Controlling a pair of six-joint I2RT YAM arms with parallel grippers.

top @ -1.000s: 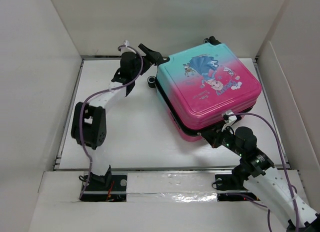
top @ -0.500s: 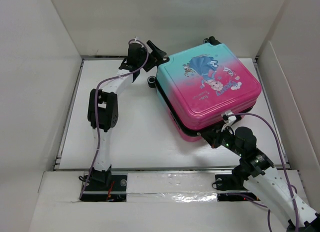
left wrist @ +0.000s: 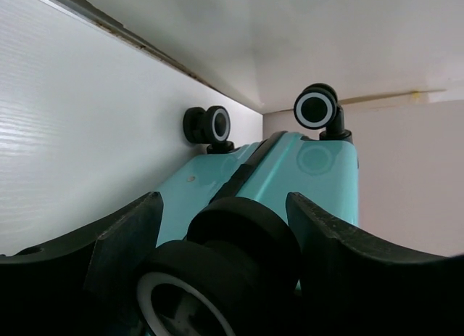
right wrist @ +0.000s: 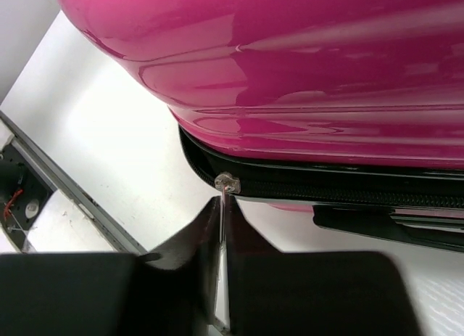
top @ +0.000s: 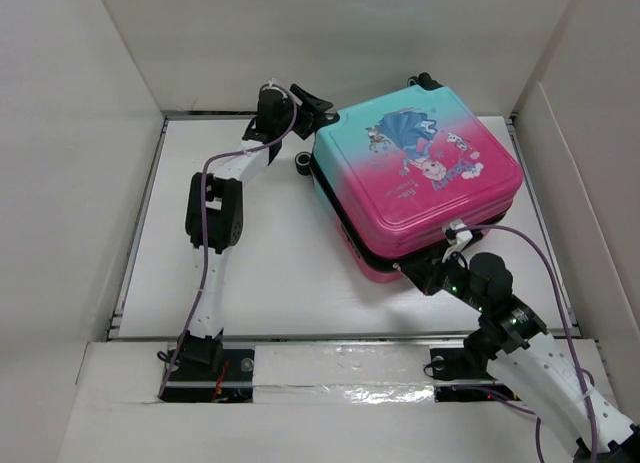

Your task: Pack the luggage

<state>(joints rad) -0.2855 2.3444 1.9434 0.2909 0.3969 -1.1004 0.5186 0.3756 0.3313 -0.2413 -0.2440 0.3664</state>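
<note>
**Zipped case crowds the table's far right corner**

The luggage (top: pixel 420 178) lies flat at upper right of the table (top: pixel 260 273), with its far edge close to the back wall (top: pixel 330 43). My left pincer (top: pixel 320 113) is spread apart around a corner wheel (left wrist: pixel 217 271). My right pincer (top: pixel 418 273) is clamped on the zipper pull (right wrist: pixel 225 181) at the case's near edge. The open room lies at lower left.

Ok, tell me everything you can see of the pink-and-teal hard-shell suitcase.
The glossy pink-to-teal hard-shell suitcase lies flat, lid down, on the white table, cartoon print up. A black zip band rings its seam; black wheels sit at the teal end. The open left gripper straddles one wheel; the right gripper pinches the clear zip pull at the pink end.
</note>
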